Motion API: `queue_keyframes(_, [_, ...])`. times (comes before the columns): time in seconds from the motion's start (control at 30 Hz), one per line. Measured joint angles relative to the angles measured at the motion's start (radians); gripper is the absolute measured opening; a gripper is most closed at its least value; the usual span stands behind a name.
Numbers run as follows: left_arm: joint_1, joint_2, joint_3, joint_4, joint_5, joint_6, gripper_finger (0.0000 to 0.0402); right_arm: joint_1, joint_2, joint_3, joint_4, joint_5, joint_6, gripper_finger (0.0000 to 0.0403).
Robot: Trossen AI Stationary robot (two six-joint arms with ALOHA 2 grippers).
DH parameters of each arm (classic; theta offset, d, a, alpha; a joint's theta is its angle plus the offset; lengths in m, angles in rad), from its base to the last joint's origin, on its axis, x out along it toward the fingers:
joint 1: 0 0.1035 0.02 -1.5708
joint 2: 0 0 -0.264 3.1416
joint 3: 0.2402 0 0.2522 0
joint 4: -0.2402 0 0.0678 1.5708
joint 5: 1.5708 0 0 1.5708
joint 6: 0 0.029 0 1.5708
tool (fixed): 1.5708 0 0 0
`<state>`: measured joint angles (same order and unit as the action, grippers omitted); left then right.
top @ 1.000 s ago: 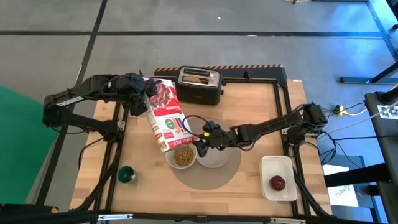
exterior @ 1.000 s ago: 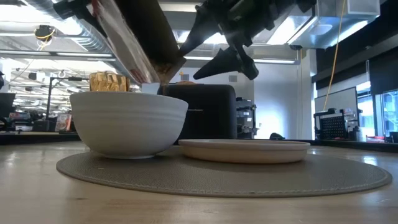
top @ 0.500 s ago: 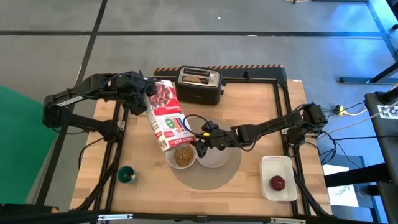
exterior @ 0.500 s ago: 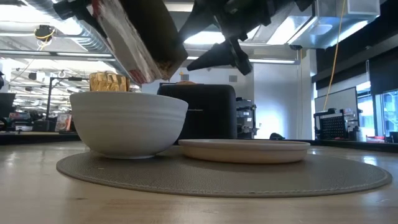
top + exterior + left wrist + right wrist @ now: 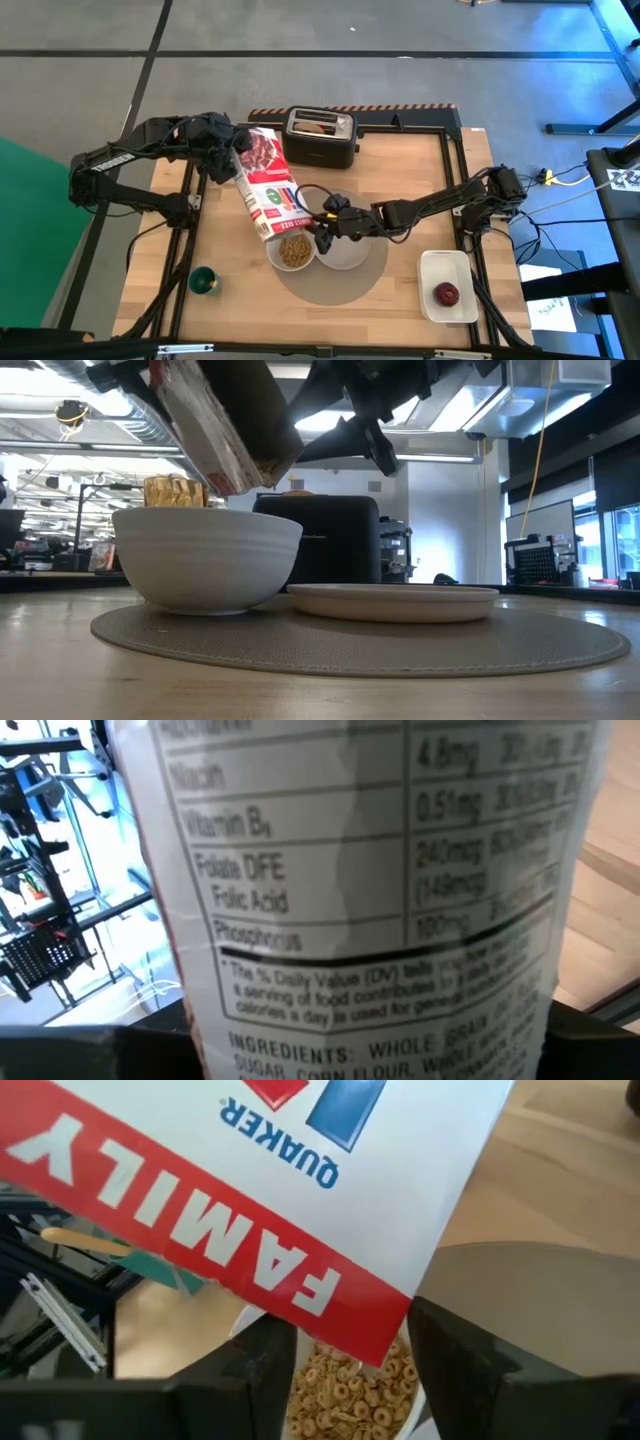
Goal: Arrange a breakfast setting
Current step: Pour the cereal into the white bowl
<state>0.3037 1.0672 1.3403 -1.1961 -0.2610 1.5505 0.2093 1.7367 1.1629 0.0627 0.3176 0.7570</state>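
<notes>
Wooden table (image 5: 420, 170): grey placemat (image 5: 345, 285) laid, white bowl (image 5: 294, 252) holds cereal, white plate (image 5: 345, 252) empty. Left gripper (image 5: 222, 140) clamps tilted cereal box (image 5: 268, 186); right gripper (image 5: 322, 226) spread beside it. Apple (image 5: 446, 294) still in tray (image 5: 428, 300); toaster (image 5: 320, 137) far.

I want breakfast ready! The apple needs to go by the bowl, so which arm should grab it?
Probably the right arm: its hand looks empty and is on the red apple's side. The left hand is busy holding the tilted cereal box.
</notes>
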Motion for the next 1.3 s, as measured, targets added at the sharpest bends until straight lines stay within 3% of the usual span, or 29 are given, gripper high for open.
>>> queue_keyframes(0.37, [0.000,0.000,0.000,-0.005,0.014,-0.006,0.0252,0.009,0.000,0.009,-0.010,0.026,-0.128,0.0166])
queue_keyframes(0.67, [0.008,0.000,0.000,-0.019,0.027,-0.027,0.0252,0.040,0.001,0.092,-0.007,0.159,-0.522,0.0166])
queue_keyframes(1.03, [0.026,0.000,0.000,-0.037,0.068,-0.050,0.0252,0.033,0.001,0.101,-0.006,0.142,-0.546,0.0162])
queue_keyframes(1.3, [0.026,0.000,0.000,-0.046,0.071,-0.056,0.0252,0.034,0.001,0.107,0.009,0.134,-0.519,0.0091])
